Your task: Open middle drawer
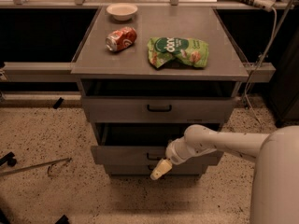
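As the arm (224, 141) reaches leftward | jaws low, before middle drawer (121, 154) front

You are in a lab or workshop bay: note the grey metal drawer cabinet (117, 112) with flat worktop (140, 55), the metal rail (37, 71) beside it and the speckled hard floor (56, 134). The hand (161, 170) hangs low before the cabinet's front.

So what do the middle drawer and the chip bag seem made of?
Middle drawer: probably painted metal, matte grey, with a flat, even front. Chip bag: glossy green plastic film, crinkled. The gripper hangs low in front of that drawer.
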`<state>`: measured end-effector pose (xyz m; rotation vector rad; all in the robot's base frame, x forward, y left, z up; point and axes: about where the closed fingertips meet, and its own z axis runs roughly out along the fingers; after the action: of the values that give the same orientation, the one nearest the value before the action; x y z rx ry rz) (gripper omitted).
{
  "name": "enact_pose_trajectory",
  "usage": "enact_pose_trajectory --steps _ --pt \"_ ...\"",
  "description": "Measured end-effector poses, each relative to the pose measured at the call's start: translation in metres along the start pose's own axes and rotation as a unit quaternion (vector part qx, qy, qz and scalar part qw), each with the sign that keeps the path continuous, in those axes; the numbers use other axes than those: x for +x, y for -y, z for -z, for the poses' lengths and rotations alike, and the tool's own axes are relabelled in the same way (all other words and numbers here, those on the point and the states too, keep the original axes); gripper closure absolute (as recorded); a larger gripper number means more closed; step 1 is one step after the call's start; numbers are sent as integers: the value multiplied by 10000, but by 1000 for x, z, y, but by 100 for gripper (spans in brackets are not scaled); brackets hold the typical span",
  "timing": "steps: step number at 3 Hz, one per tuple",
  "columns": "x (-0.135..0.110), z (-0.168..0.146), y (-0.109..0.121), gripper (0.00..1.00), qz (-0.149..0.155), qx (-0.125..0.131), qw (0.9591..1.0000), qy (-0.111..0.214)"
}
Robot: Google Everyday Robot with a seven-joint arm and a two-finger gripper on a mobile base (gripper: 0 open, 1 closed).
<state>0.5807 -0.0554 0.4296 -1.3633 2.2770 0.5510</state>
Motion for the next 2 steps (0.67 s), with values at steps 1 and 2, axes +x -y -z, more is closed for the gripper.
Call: enact_pose_trajectory --steps 1,2 --pt "0 -2 1 0 -23 -60 10000 -49" --pt "4 -2 -3 0 -56 -125 9999 -95"
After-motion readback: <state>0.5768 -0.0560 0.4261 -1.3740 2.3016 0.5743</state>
